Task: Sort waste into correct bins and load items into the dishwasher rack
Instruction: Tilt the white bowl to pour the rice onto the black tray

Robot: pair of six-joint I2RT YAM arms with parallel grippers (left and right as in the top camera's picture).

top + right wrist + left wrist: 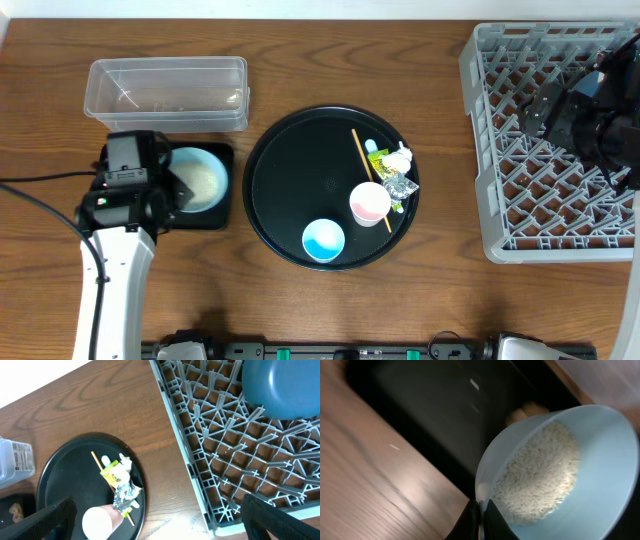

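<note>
Your left tool (481,512) is pinched shut on the near rim of the pale blue bowl (615,485). A bed of white rice (540,475) lies inside it. The bowl hangs over the shallow black rectangular tray (435,410), which sits on the worktop (40,120) just left of the round black tray (280,190). A brownish food lump (532,410) already lies in that shallow tray, showing just past the bowl's far rim.

The move likely turns on this: the bowl's mouth has to roll toward the shallow tray beneath it, away from your grip. The rice sits heaped on the side of the bowl nearer the tool, so it looks not yet poured. Keep the rim inside the tray's walls as you tip. The clear tub (165,90), left of the round tray and further back, seems the wrong target for rice.

Your right tool (167,517) is spread wide and holds nothing. It hovers over the dishwasher rack (225,450), right of the round tray, with the dark blue plate (282,387) already in the rack. On the round tray's right half, nearer this arm, sit the pink cup (369,203) and the foil wrappers (398,183). The chopstick (365,165) runs diagonally beside them, far-left to near-right. The small light blue bowl (323,240) rests at the tray's near edge.
</note>
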